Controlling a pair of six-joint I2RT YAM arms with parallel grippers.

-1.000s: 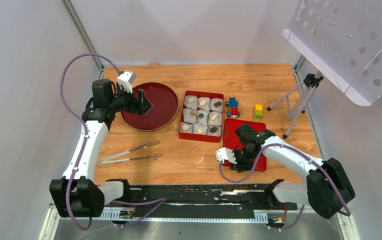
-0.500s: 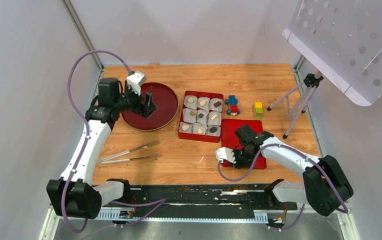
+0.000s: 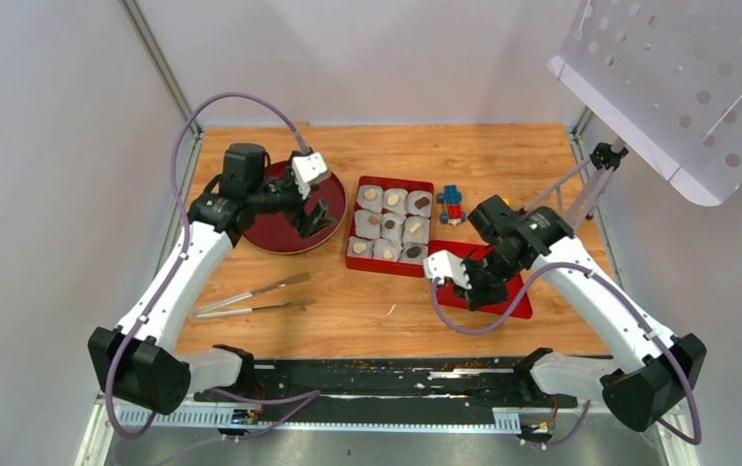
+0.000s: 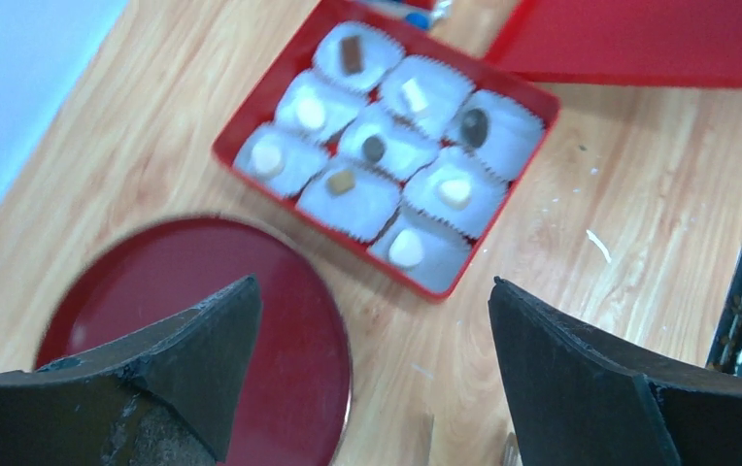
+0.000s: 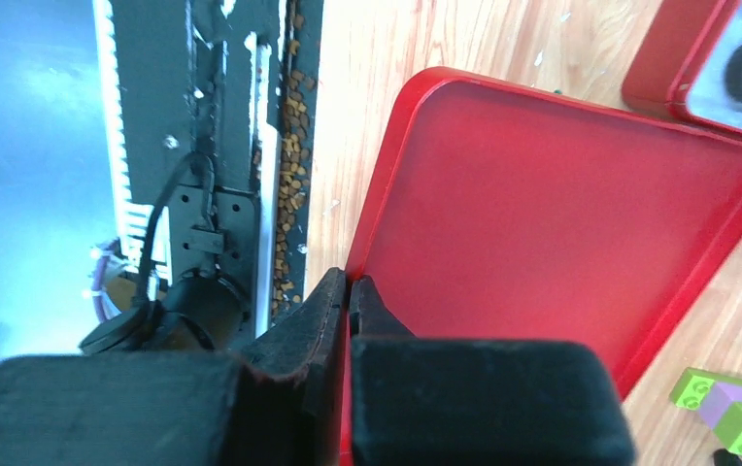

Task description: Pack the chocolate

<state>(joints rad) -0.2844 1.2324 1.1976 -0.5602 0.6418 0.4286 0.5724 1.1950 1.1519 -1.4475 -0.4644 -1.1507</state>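
Just beyond the tips of the left claw (image 4: pixel 372 311), which I see spread wide with nothing in it, sits the red box (image 4: pixel 442 291). The chocolate (image 4: pixel 375 148) is all in there, one small lump in each of nine white paper cups (image 4: pixel 489 131), some lumps dark and some pale. That wrist view is a little soft, but I can make out their shapes. Under the claw's left finger lies the round plate (image 4: pixel 202 291), its near part cut off by the finger.

The right claw (image 5: pixel 349 291) is pinched tight on the rim of the red lid (image 5: pixel 561 194). From above, the arm covers much of the lid (image 3: pixel 513 296) and the claw (image 3: pixel 472 282) itself is hard to pick out. The lid doesn't rest flat on the table (image 3: pixel 367 311) but is tipped up. To that claw's far right, a green and purple block (image 5: pixel 726 413) is cut off by the frame's corner.

The tongs (image 3: pixel 251 299) lie well behind the left claw, near the arm bases. The toy blocks (image 3: pixel 453 204) sit just past the box.
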